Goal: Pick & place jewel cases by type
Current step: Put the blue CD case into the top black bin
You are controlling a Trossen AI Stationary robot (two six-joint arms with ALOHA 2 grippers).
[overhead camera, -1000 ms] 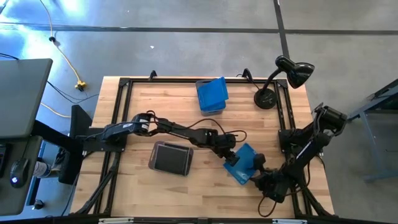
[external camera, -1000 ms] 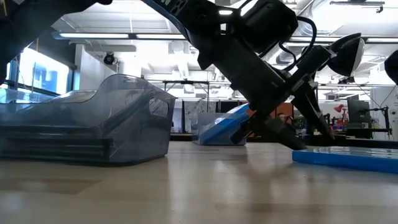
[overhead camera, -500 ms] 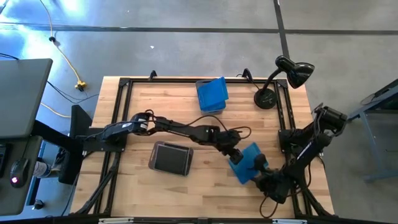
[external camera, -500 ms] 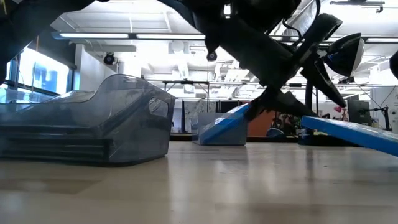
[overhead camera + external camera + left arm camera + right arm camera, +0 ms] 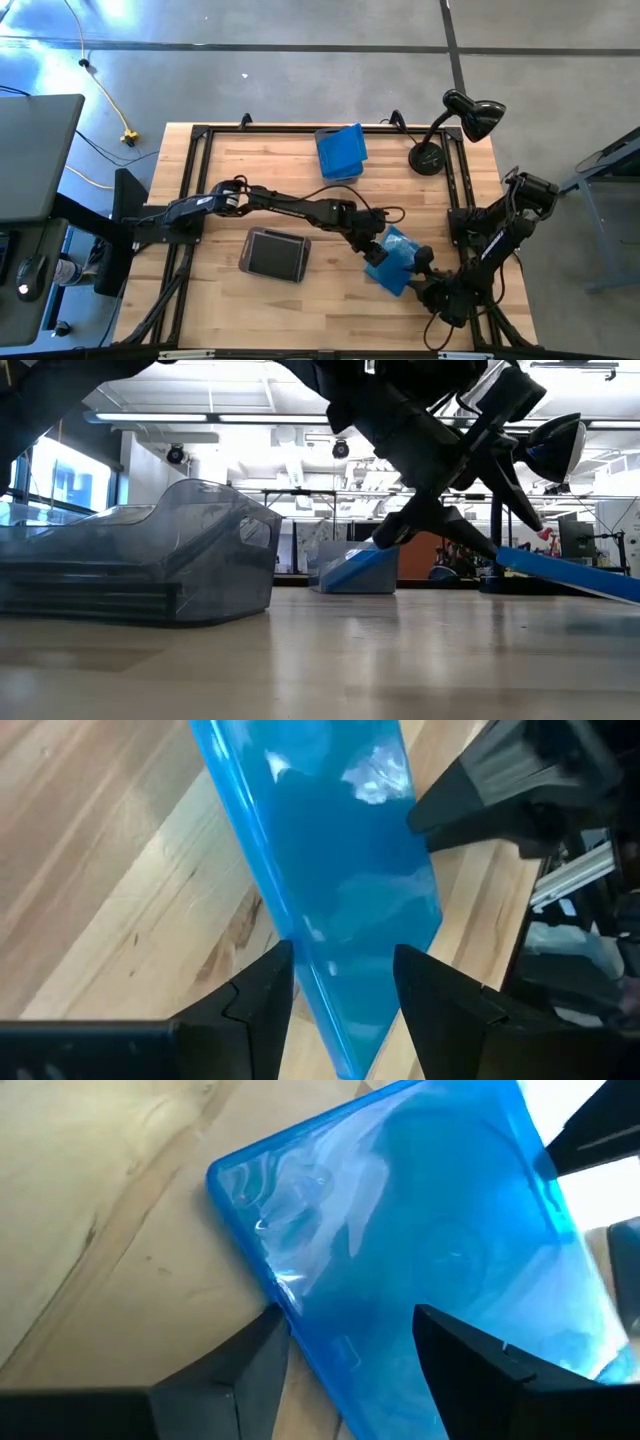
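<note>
Since a sec ago we see the blue jewel case (image 5: 393, 258) lifted off its flat spot at the table's (image 5: 260, 160) right-front, now tilted up off the wood. Left gripper (image 5: 340, 982) clamps one edge; right gripper (image 5: 345, 1348) straddles the opposite edge, fingers apart, not clearly pinching. We'd judge it light, stiff, slick, crack-prone plastic: grip edges only, w/ gentle force.

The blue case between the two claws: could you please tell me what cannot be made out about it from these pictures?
- Blue case, high view: both arms cover its edges, hiding the grips.
- Low view: the picture's right edge cuts it off.
- Left claw, left wrist view: contact with the case unclear.
- Right claw, right wrist view: the same.
</note>
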